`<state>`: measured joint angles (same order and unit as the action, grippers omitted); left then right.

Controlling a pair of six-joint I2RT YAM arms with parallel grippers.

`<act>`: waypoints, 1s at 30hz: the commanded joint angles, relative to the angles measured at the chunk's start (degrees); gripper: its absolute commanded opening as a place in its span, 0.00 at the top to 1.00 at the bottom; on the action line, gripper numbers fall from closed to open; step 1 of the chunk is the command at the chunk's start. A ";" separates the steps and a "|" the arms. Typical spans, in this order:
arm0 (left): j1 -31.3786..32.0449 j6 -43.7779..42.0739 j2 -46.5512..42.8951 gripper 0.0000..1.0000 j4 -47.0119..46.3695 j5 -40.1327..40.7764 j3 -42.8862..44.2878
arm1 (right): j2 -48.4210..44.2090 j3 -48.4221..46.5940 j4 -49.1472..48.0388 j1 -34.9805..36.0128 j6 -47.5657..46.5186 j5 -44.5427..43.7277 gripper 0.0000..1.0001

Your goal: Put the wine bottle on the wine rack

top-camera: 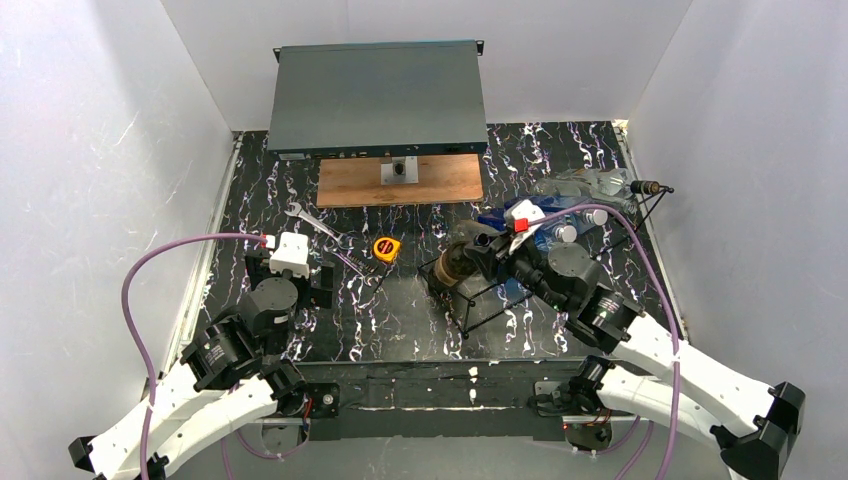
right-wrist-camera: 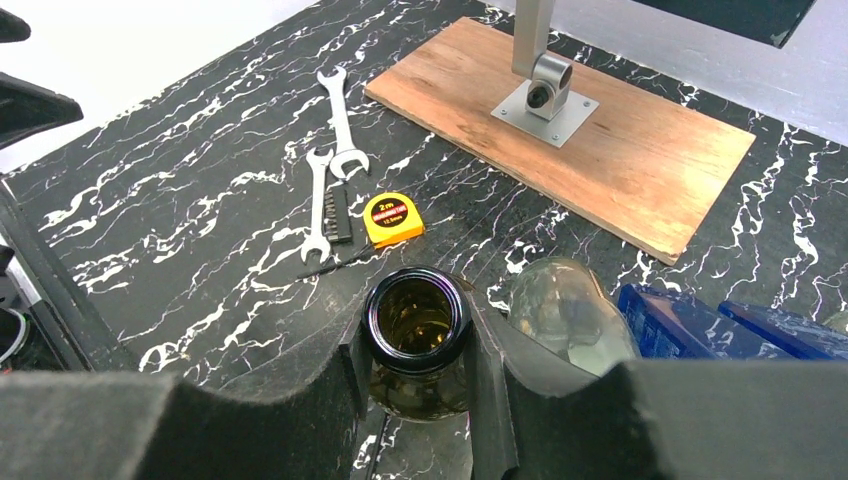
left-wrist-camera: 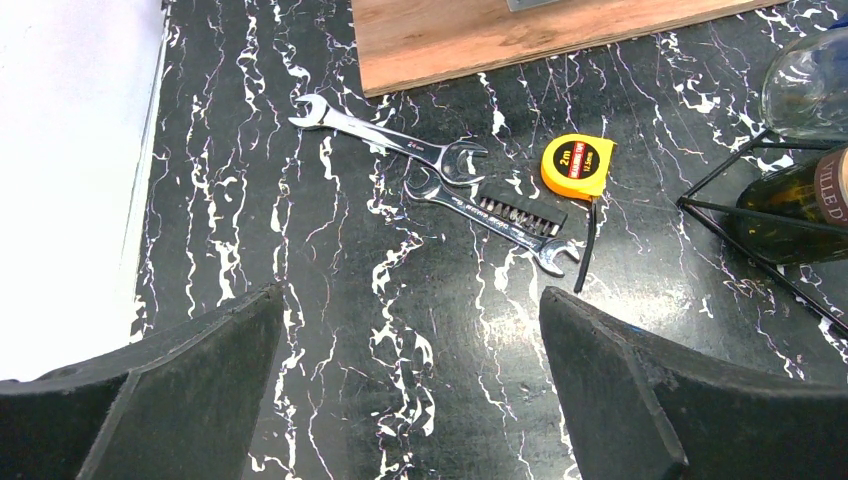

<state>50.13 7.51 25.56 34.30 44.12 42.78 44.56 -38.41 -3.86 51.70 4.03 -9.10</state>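
The wine bottle is dark olive-brown glass and lies on its side across the left end of the black wire wine rack. My right gripper is shut on its neck. In the right wrist view the bottle's open mouth faces the camera between the fingers of the right gripper. The left wrist view shows the bottle's body inside the rack's wires. My left gripper is open and empty over bare table at the left, and its jaws stand wide apart in its own view.
A clear glass bottle lies right beside the held one. Blue and clear bottles lie at the right. Two wrenches, a bit strip and a yellow tape measure lie mid-table. A wooden board and a grey case stand at the back.
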 commanded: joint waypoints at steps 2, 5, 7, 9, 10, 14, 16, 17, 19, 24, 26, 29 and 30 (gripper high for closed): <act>0.23 0.58 -0.25 0.01 -0.48 0.67 0.11 | -0.68 2.96 10.35 0.15 4.36 4.00 0.61; 0.23 0.58 -0.54 0.01 -0.47 0.79 0.11 | -1.65 3.33 12.12 0.15 4.67 4.99 0.59; 0.23 0.58 -0.62 0.01 -0.40 0.79 0.11 | -2.07 3.35 13.63 0.15 4.59 5.40 0.59; 0.23 0.58 -0.68 0.01 -0.38 0.79 0.11 | -2.22 3.19 15.54 0.15 4.66 4.75 0.59; 0.23 0.58 -0.63 0.01 -0.38 0.79 0.11 | -2.21 3.00 16.65 0.15 4.78 4.10 0.61; 0.23 0.67 -0.60 0.01 -0.40 0.79 0.10 | -2.18 2.35 20.27 0.24 7.73 -0.27 0.77; 0.23 0.67 -0.43 0.01 -0.38 0.63 0.19 | -2.87 2.94 20.19 0.37 10.49 -1.59 0.91; 0.23 0.67 -0.33 0.01 -0.38 0.55 0.24 | -3.50 3.81 19.46 0.45 12.02 -2.41 0.96; 0.23 0.61 -0.19 0.01 -0.38 0.61 0.27 | -4.69 6.01 18.02 0.79 13.81 -4.11 0.99; 0.24 0.66 -0.07 0.01 -0.38 0.51 0.24 | -5.63 7.81 16.85 3.01 13.71 -8.55 0.99; 0.23 0.67 -0.07 0.01 -0.38 0.50 0.19 | -6.06 8.19 16.67 4.28 12.88 -9.61 0.99; 0.23 0.58 0.08 0.01 -0.47 0.61 0.26 | -6.19 9.07 15.65 5.04 11.60 -7.73 0.89; 0.23 0.58 0.15 0.01 -0.48 0.62 0.28 | -6.01 9.32 15.31 5.15 11.53 -6.94 0.84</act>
<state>50.11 7.55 25.32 34.33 44.07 42.78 37.08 -33.54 -1.10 55.61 11.38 -18.68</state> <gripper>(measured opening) 0.992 0.427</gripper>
